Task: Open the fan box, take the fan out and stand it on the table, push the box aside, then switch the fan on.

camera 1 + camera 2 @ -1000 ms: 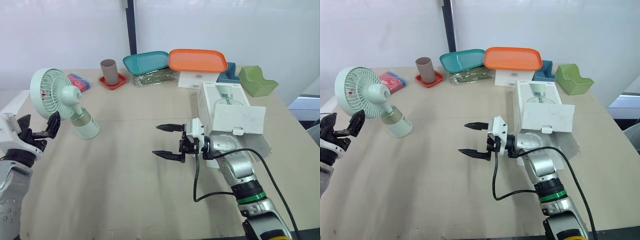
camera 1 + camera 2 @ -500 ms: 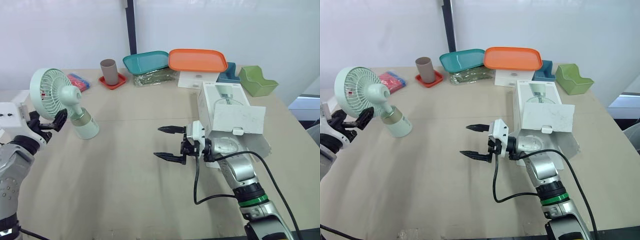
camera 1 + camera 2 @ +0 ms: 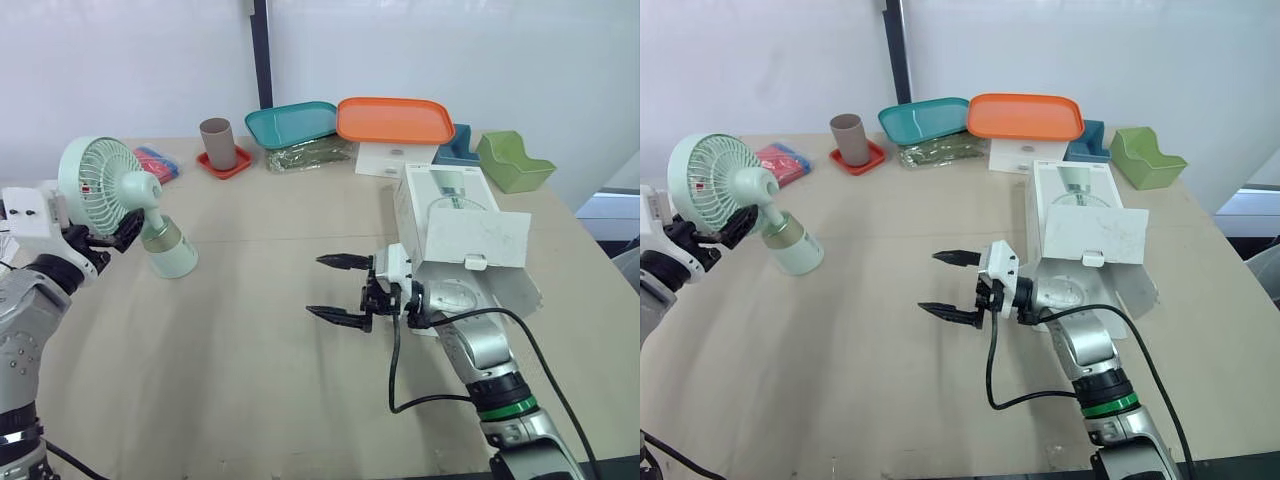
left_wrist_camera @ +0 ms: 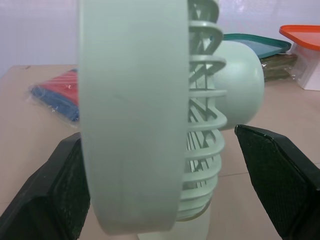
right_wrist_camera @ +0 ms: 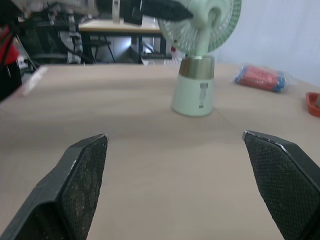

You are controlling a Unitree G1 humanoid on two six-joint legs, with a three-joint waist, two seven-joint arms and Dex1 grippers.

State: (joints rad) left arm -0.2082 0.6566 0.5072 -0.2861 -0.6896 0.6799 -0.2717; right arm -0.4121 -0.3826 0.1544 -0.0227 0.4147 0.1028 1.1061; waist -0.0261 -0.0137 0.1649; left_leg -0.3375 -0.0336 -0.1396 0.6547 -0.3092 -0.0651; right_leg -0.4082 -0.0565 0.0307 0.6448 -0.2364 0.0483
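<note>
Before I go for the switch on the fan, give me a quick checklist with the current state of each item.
1. Pale green plastic fan standing upright on the tan table: ok.
2. White cardboard fan box off to the right, apart from the fan: ok.
3. Left gripper open, one finger on each side of the fan head: ok.
4. Right gripper open over bare table, away from the fan: ok.
5. Where the switch sits on the fan: cannot tell.
</note>
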